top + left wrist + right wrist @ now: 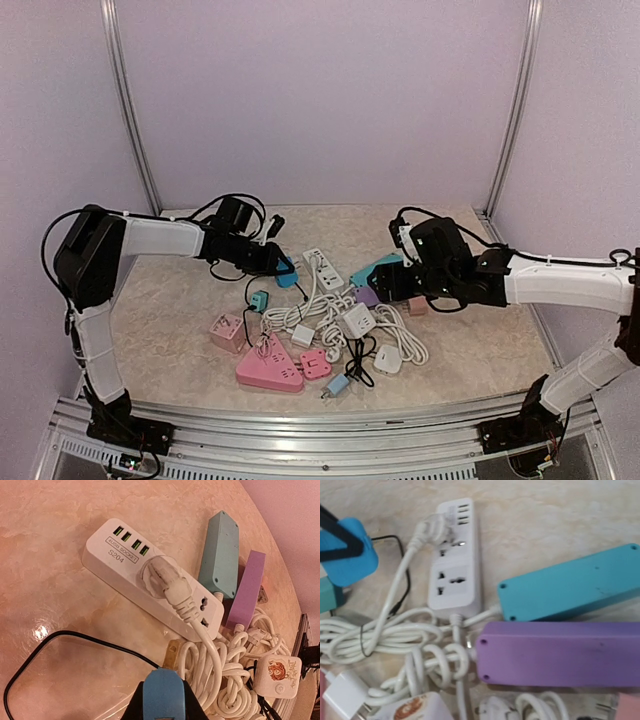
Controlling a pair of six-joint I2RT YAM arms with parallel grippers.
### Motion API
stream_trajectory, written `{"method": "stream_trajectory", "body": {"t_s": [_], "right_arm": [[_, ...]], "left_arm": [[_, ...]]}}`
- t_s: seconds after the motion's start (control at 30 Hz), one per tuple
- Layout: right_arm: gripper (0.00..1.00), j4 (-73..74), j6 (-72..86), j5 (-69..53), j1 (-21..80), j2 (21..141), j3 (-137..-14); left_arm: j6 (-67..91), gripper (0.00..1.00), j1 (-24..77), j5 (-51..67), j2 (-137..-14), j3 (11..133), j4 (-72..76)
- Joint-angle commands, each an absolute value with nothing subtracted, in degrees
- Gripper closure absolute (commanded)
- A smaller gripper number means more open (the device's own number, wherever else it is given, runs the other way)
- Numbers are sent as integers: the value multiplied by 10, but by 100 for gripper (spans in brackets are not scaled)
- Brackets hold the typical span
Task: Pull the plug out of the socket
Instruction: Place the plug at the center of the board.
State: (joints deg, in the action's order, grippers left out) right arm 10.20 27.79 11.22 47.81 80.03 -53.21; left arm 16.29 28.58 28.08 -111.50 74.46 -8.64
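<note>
A white power strip [150, 582] with USB ports lies on the table, and a white plug [167, 580] sits in its first socket. Both also show in the right wrist view: the strip [456, 565] and the plug [432, 527]. My left gripper [275, 262] is shut on a blue plug [162, 700] with a brass prong and a black cable. It holds this just left of the white strip [322, 268]. My right gripper [388, 284] hovers over a purple strip [560, 652]. Its fingers do not show in its own view.
A teal strip [570, 585] lies beside the purple one. Coiled white cables [300, 312] and a white adapter [357, 321] crowd the middle. A pink triangular socket [268, 368], a pink cube [228, 332] and a small teal adapter [259, 299] lie nearer the front.
</note>
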Motion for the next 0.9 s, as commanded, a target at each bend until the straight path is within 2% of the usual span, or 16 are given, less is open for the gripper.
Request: {"method": "stream_trajectory", "body": {"t_s": [0.0, 0.2, 0.5, 0.73, 0.87], "right_arm": [[17, 92, 293, 148, 473, 772, -515], [15, 104, 293, 170, 472, 765, -513], [14, 100, 287, 172, 471, 757, -512], [5, 69, 258, 155, 453, 773, -523], [1, 43, 228, 142, 431, 806, -545]], "left_arm": [[154, 81, 281, 283, -1143, 762, -99], [158, 52, 273, 270, -1161, 754, -83], [155, 33, 272, 241, -1137, 718, -42], [129, 20, 265, 204, -1079, 691, -6], [123, 17, 251, 190, -1056, 685, 9]]}}
